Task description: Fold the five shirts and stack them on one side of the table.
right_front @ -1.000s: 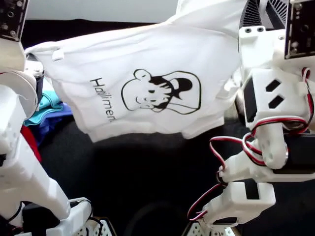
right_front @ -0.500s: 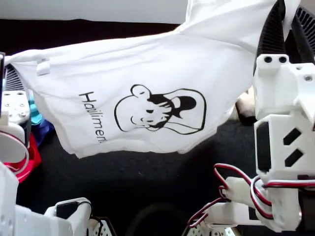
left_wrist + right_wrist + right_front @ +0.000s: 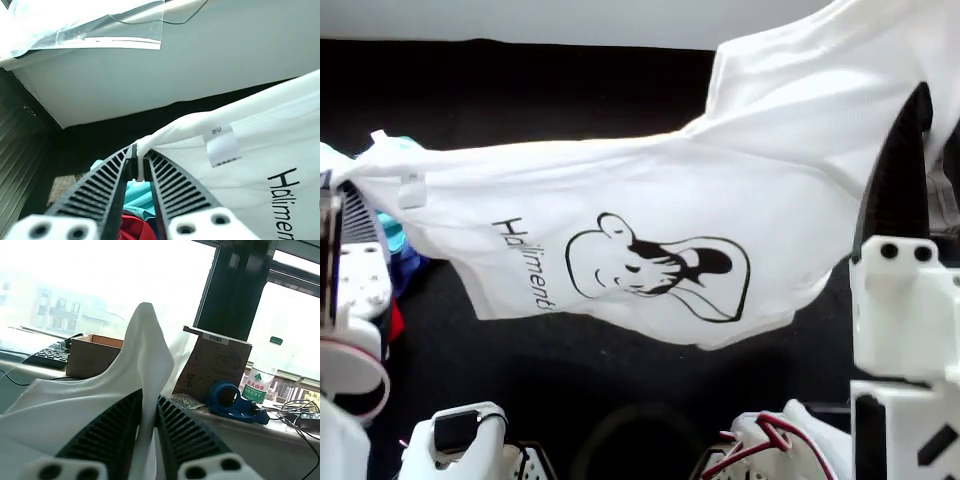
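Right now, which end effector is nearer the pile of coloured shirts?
Left. The left end effector grips the white shirt just above the pile; the right end effector holds the shirt's far end.

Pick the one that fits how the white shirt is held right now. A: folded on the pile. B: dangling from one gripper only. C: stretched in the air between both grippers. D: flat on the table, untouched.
C: the left gripper is shut on the white shirt at its edge by the tag, and the right gripper pinches another part.
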You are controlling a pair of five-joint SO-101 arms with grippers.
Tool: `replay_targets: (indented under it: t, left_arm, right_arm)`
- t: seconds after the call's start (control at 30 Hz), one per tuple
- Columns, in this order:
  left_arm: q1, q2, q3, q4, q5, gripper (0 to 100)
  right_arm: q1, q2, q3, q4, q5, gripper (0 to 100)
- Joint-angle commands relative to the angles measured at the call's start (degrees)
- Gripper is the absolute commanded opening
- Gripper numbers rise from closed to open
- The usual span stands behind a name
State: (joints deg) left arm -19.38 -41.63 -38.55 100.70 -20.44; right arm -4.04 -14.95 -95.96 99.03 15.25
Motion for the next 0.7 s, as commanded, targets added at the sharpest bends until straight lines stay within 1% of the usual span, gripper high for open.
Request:
replay_targets:
  t: [0.0,0.07,0.17,0.27,0.37,0.5,0.67]
  left_arm:
    - [-1.0,-2.5,0.4,0.2,0.3,1]
    - [-1.7,-3.2,2.2,0.2,0.2,1]
    - [-4.8,-2.6,8.0,0.0,-0.2,1]
    - [-5.7,-0.7,15.0,-0.2,-3.7,1]
    - [-5.6,1.9,20.4,-0.3,-5.8,1]
    - [-5.5,8.2,24.8,-0.3,-6.0,1]
    - [-1.2,20.0,25.8,-2.9,-5.9,1]
  right_arm:
    - [0.9,-1.9,-4.9,0.7,0.6,0.6]
    - [0.9,-2.2,-4.9,0.7,0.6,0.6]
    - [0.9,-0.4,-4.8,0.7,0.6,0.6]
    - [0.9,3.9,-4.8,0.7,0.6,0.6]
    - [0.9,10.2,-4.8,0.7,0.5,0.6]
    - [0.8,20.8,-4.8,0.7,0.4,0.6]
    - [0.8,35.3,-4.9,1.6,0.3,0.6]
